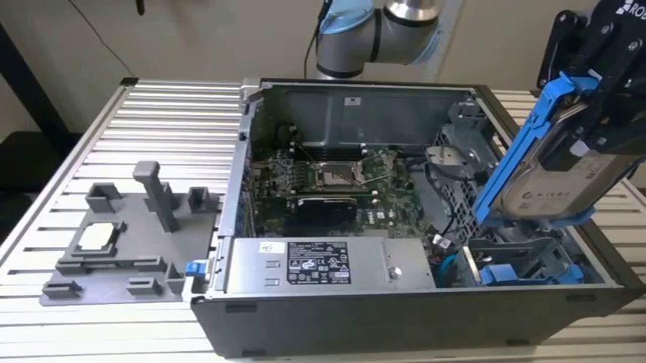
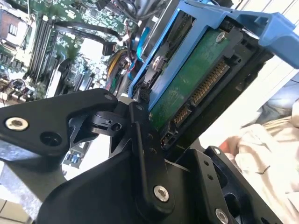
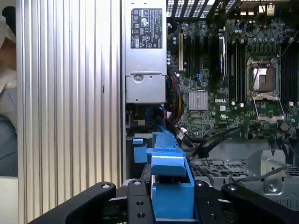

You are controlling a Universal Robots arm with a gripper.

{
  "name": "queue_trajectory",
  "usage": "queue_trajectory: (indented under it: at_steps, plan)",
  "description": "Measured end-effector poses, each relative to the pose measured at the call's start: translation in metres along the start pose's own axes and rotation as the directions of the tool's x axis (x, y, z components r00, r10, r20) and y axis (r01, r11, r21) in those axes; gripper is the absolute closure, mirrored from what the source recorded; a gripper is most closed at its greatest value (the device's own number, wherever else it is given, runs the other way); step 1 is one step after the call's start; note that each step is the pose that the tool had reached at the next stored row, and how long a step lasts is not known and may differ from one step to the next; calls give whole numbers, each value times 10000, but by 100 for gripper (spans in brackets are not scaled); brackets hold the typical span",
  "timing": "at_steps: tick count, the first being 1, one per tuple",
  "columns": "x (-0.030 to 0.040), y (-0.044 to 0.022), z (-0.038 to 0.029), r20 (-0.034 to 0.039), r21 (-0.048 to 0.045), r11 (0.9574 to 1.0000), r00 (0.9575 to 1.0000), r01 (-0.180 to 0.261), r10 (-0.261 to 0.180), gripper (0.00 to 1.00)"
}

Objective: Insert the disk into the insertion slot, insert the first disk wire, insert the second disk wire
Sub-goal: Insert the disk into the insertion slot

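The claw (image 1: pixel 597 106) is gripping the disk (image 1: pixel 560 178) by its blue frame, holding it tilted. The slot (image 1: pixel 510 251) is lying just below the claw, under the disk's lower end, inside the case (image 1: pixel 333 325).

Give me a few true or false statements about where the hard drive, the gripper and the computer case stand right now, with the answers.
1. The gripper is clamped on the disk. True.
2. The disk sits fully inside the insertion slot. False: it is held tilted above the slot, not seated in it.
3. A grey fixture plate lies on the table, at the exterior view's left of the computer case. True.
4. The computer case is closed. False: its side is open and the motherboard shows inside.
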State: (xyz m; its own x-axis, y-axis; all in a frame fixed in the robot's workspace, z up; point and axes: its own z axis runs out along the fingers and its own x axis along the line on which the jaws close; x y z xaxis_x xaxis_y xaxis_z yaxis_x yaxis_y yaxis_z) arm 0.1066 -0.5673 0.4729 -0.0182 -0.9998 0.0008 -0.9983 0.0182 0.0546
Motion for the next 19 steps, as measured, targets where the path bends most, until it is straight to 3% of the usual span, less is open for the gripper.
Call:
queue_trajectory:
  at_steps: [4,12,19]
  plan:
    - [1,-5,35,60,-2,10000,10000,4,-4,67]
    - [0,-6,49,60,1,10000,10000,4,-4,67]
    - [25,-21,113,61,3,10000,10000,3,-3,67]
